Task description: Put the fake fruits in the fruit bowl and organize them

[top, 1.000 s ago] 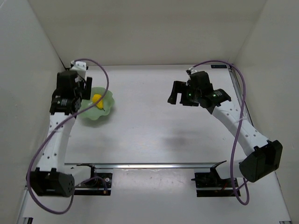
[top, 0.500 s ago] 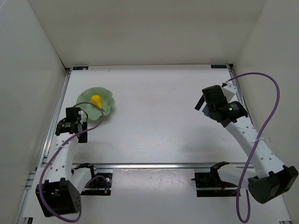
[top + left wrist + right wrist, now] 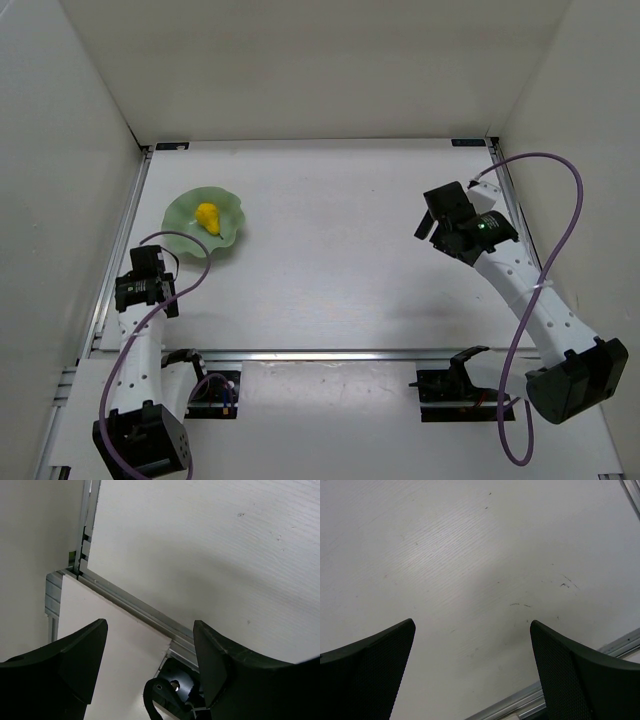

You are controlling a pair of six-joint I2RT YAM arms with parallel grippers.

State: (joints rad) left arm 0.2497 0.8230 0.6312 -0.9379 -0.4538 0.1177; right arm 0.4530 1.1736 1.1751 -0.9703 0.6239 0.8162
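- Top view — the yellow fake fruit (image 3: 208, 216) lies inside the green fruit bowl (image 3: 180, 213), at the far left of the surface (image 3: 330, 230). The left hand (image 3: 143, 283) hangs near the bowl but does not touch it. The right hand (image 3: 432, 222) is well away on the other side.
- Left wrist view — the left hand (image 3: 150, 650) is partly open, with nothing between its fingers (image 3: 75, 655). Under it are the surface and a metal rail (image 3: 130, 605).
- Right wrist view — the right hand (image 3: 472, 650) is open wide and holds nothing.
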